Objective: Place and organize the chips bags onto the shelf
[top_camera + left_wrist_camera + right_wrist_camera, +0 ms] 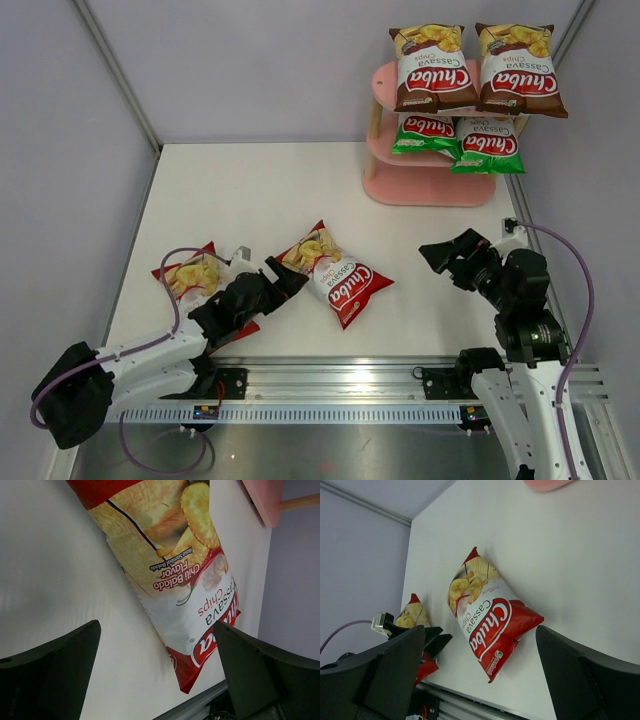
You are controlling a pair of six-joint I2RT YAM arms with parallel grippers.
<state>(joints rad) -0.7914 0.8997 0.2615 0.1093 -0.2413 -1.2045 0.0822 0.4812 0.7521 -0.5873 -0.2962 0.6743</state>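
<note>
Top external: six bags [335, 275], one shelf [415, 188]

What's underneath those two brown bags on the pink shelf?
Two green bags lie side by side on the shelf, on its middle board. The brown bags cover their upper parts and the board's back.

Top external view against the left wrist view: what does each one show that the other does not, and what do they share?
Only the top view shows two brown bags on the top board of the shelf, two green bags on the board below, a second red bag partly hidden by the left arm, and the open right hand. Only the left wrist view lets you read the small print "Chili Balado Flavor" on the red bag. Both show this red bag lying on the white table, the open left hand near it, not gripping, and some pink of the shelf.
</note>
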